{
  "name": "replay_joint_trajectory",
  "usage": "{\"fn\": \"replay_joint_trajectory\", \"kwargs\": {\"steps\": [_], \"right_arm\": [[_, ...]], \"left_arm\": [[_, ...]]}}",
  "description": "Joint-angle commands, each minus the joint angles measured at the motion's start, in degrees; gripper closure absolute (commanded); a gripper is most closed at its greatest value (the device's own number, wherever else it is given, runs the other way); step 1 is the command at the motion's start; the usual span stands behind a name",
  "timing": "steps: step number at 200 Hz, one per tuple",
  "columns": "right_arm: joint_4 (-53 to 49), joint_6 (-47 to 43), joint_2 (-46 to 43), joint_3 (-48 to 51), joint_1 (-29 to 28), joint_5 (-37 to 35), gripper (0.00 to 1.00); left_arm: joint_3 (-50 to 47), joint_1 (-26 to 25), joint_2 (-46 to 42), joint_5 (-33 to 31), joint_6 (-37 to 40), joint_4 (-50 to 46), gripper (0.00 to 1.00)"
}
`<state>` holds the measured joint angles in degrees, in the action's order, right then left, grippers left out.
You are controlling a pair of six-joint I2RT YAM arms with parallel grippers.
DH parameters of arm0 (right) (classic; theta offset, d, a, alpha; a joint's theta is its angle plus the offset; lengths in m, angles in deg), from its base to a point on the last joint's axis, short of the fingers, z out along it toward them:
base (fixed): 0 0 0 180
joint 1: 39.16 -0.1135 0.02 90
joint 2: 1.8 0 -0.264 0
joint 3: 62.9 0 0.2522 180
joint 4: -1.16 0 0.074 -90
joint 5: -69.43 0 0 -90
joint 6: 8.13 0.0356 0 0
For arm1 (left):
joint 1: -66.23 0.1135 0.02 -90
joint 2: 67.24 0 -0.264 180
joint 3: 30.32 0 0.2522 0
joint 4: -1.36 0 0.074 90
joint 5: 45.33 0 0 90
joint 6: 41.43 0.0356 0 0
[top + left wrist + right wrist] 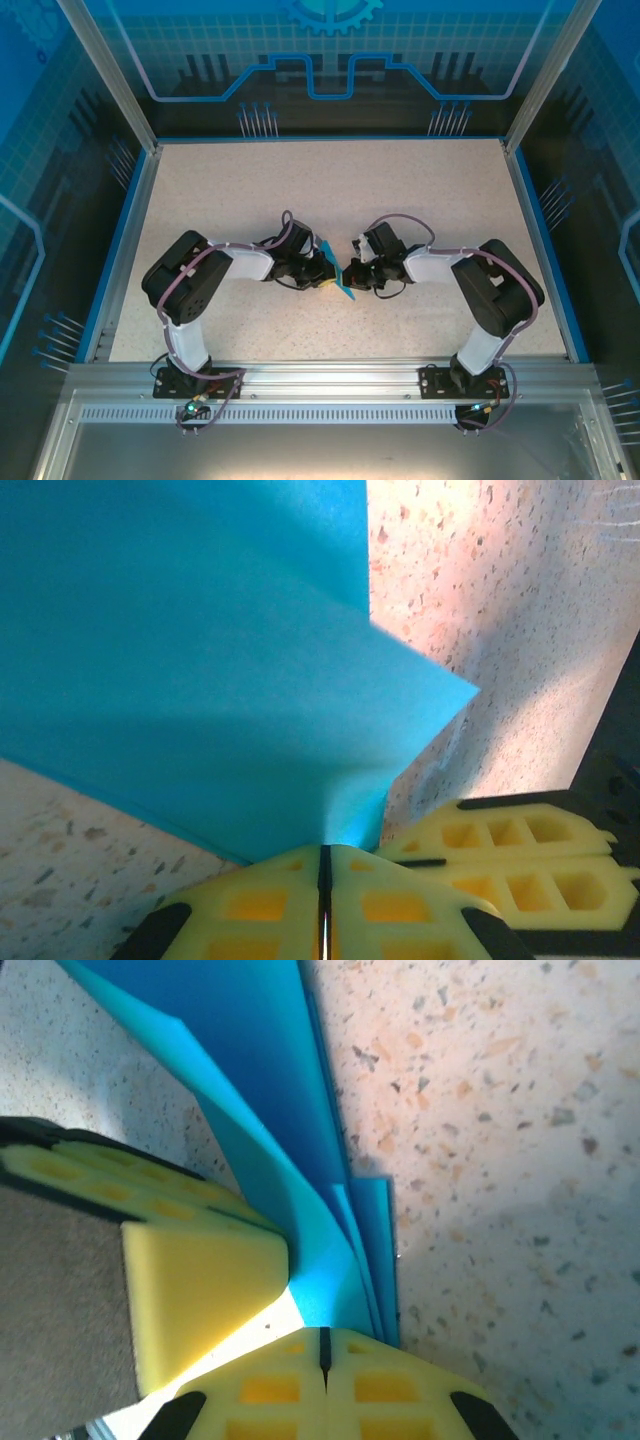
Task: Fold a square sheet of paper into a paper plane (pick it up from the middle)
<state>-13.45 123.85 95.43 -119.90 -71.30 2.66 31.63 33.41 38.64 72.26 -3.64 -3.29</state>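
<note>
Speckled beige surface (330, 190), walled in blue, lies under two arms that meet near its middle. On the left, the left tool (322, 272) has its yellow pads (260, 905) pressed together, clenched on an edge of the teal-blue paper plane (337, 277), which from above shows as a narrow slanted sliver between the two tools. Just to the right, the right tool (350, 275) is likewise clamped on the same folded paper, whose layers fan out from the pinch, and the two tools' pads sit close beside each other.
</note>
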Motion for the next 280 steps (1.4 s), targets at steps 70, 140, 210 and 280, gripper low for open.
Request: {"fn": "replay_joint_trajectory", "kwargs": {"steps": [70, 140, 210, 280], "right_arm": [[-1.2, 0.0, 1.6, 0.5, 0.1, 1.5, 1.0], [-3.9, -0.5, 2.7, 0.5, 0.0, -0.3, 1.0], [-4.7, -0.3, 4.6, 0.3, 0.1, -0.5, 1.0], [-6.8, -1.5, 5.0, 1.3, 0.0, -2.5, 1.0]], "left_arm": [[0.9, -0.2, -0.4, -2.6, -0.1, -3.7, 0.92], [1.1, -0.2, -2.3, -0.6, -0.4, -2.2, 0.89], [1.0, -0.7, -0.5, 4.0, -1.6, 3.1, 0.83], [3.1, -0.8, 1.0, -3.7, 1.0, -5.1, 0.87]]}}
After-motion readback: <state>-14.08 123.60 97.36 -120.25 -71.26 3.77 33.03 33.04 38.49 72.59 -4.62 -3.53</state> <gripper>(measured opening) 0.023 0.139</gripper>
